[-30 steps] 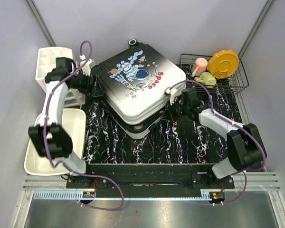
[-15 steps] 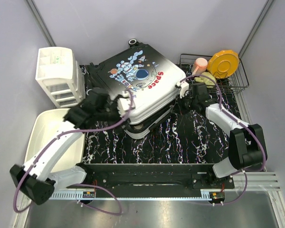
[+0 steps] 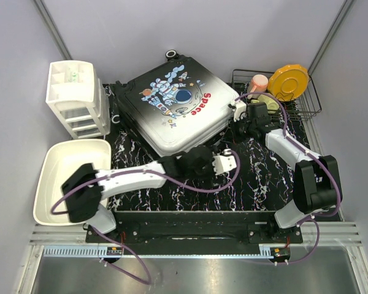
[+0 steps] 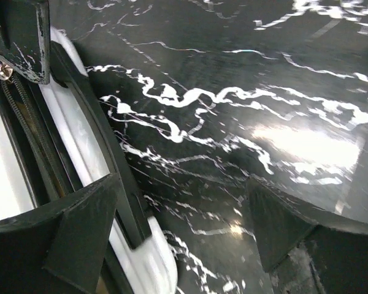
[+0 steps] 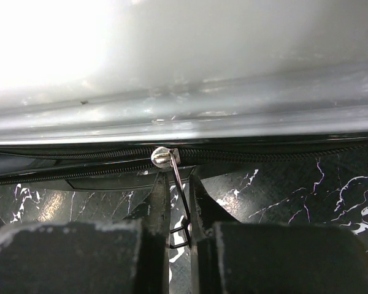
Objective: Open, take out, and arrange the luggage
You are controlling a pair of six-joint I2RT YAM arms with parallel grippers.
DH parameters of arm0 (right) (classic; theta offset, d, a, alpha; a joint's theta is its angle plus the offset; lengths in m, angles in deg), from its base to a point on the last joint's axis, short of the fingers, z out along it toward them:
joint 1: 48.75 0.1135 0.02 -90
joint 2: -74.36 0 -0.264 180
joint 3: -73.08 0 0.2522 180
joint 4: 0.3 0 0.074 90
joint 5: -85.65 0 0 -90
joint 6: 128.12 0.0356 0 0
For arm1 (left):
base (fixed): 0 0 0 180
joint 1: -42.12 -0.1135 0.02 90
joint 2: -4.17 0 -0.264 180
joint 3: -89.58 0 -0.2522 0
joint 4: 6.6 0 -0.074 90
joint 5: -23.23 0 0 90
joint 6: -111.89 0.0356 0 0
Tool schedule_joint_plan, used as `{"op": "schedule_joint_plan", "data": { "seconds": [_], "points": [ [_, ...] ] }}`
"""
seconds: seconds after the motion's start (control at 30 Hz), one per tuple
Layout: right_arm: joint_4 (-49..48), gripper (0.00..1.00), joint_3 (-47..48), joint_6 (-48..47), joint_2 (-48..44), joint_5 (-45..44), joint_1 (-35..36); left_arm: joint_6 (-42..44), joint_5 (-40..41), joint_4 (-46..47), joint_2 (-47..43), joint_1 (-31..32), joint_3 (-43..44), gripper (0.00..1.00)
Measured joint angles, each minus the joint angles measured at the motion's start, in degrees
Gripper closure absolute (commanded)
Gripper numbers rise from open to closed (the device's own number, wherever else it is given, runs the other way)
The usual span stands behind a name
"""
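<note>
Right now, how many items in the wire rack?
3 in the rack: orange plate at its right, pink cup at its left, a green item between them, nearer, partly behind the right arm. Others may be hidden.

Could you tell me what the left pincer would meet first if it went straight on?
The left pincer would most likely meet the black marbled mat, which fills the view between its open fingers. The luggage edge lies off to the side, out of line, though depth is unclear.
</note>
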Motion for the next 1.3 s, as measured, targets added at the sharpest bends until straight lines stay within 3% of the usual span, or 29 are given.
{"op": "schedule_joint_plan", "data": {
  "seconds": [0.3,0.53,0.67,0.7,0.8,0.83,0.9,1.3],
  "points": [
    [-0.02,1.00,0.00,0.15,0.00,-0.39,0.00,-0.37,15.43,9.55,16.02,0.00,6.38,0.15],
    [-0.04,1.00,0.00,0.55,0.00,-0.31,0.00,-0.48,20.41,11.39,23.78,-0.26,10.10,0.21],
    [-0.04,1.00,0.00,0.59,0.00,-0.28,0.00,-1.51,22.53,9.88,26.03,-0.28,12.61,0.34],
    [-0.07,1.00,0.00,0.59,0.00,-0.28,0.00,-1.90,22.82,8.92,26.38,-0.37,13.40,0.47],
    [-0.04,1.00,0.00,0.46,-0.07,-0.28,-0.02,-2.51,22.67,5.66,26.86,-1.51,15.52,0.71],
    [-0.02,1.00,-0.04,0.39,-0.20,-0.28,-0.07,-2.60,22.38,4.90,26.73,-2.16,15.91,0.85],
    [0.00,1.00,-0.24,0.11,-0.59,-0.28,-0.15,-3.04,20.52,3.78,25.70,-3.41,15.93,0.97],
    [2.95,1.00,-6.86,-4.63,-8.57,0.26,-2.40,-2.54,11.39,-1.42,11.54,-4.92,1.73,1.00]
  ]
}}
